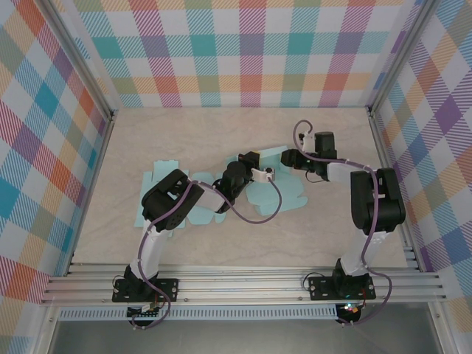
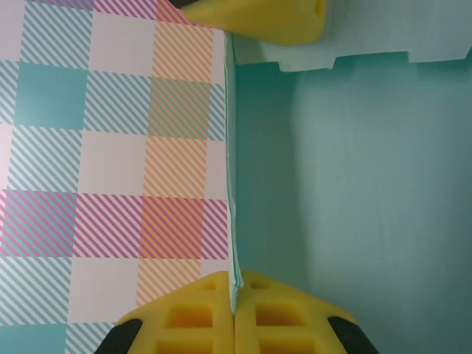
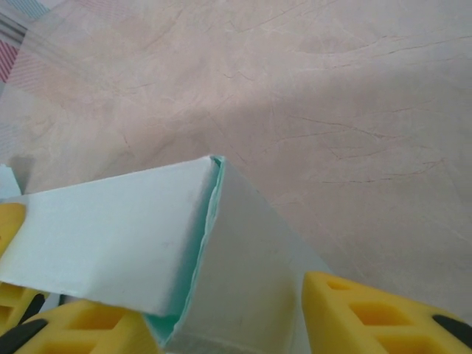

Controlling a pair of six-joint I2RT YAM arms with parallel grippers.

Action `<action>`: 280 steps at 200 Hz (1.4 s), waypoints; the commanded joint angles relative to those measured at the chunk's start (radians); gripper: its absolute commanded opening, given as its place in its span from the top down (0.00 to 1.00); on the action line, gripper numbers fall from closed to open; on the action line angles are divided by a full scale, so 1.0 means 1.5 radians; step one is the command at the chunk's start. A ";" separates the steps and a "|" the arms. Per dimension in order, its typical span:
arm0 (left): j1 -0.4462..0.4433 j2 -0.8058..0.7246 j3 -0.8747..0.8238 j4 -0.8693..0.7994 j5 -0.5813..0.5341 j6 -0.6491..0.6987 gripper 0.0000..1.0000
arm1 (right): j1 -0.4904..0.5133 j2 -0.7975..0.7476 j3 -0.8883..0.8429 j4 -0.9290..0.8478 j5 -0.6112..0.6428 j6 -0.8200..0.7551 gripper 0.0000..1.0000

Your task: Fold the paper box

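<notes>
The paper box (image 1: 284, 193) is light blue-green and lies in the middle of the table (image 1: 221, 125), a bit to the right. Part of it is flat. Its upper edge is lifted up where the two arms meet.

The left gripper (image 1: 253, 164) reaches in from the left side of the frame to that lifted edge. In the left wrist view the left gripper (image 2: 236, 284) sits at the bottom of the frame. Its two yellow fingers (image 2: 195, 321) are pressed together with a thin edge of the paper box (image 2: 354, 184) pinched between them. At the top of that frame another yellow finger (image 2: 265, 18) touches the paper. The checked wall (image 2: 110, 147) fills the left half.

The right gripper (image 1: 289, 157) comes in from the right and meets the same raised part. In the right wrist view the right gripper (image 3: 228, 313) has its yellow fingers (image 3: 369, 317) far apart at the bottom. A folded corner of the paper box (image 3: 110, 236) stands between them. I cannot tell if they squeeze it.

A second flat paper sheet (image 1: 158, 179) lies at the left, partly under the left arm.
</notes>
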 commanded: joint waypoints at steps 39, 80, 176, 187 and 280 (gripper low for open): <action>-0.009 -0.027 0.001 -0.048 0.027 -0.089 1.00 | 0.031 0.027 0.004 0.018 0.124 -0.011 0.60; -0.012 -0.054 0.021 -0.071 -0.019 -0.215 0.81 | 0.052 0.002 -0.016 0.033 0.180 -0.027 0.75; -0.019 -0.363 0.010 -0.381 -0.013 -0.669 0.00 | 0.093 -0.090 -0.061 0.048 0.306 -0.045 1.00; -0.019 -0.406 0.002 -0.422 -0.008 -0.744 0.00 | 0.097 -0.097 -0.066 0.045 0.315 -0.040 1.00; 0.063 -0.551 0.031 -0.882 -0.124 -1.347 0.00 | 0.156 -0.185 -0.117 -0.013 0.376 0.018 1.00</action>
